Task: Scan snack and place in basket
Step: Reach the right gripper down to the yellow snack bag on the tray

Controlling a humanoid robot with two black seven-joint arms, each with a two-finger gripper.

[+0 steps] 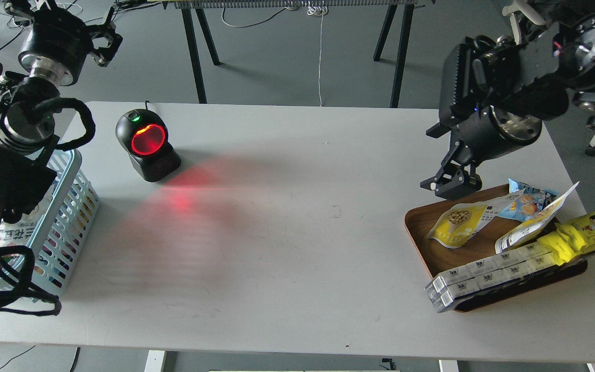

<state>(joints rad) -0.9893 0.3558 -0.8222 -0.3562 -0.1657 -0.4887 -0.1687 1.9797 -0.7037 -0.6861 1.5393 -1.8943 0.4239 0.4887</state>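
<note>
The snack (456,223), a yellow and white pouch picturing beige balls, lies flat in the left part of a brown wooden tray (421,223) at the right of the table. My right gripper (450,186) hangs just above and to the upper left of the pouch, apart from it; it is dark and its fingers cannot be told apart. The light blue slotted basket (73,204) stands at the table's left edge, partly hidden by my left arm. My left gripper (105,46) is raised beyond the far left corner, open and empty.
A black barcode scanner (147,144) with a glowing red window stands at the back left and casts red light on the table. The tray also holds a blue snack bag (527,202), a long yellow packet with a cartoon face (589,232) and white boxes (488,274). Printed packets lie in the basket.
</note>
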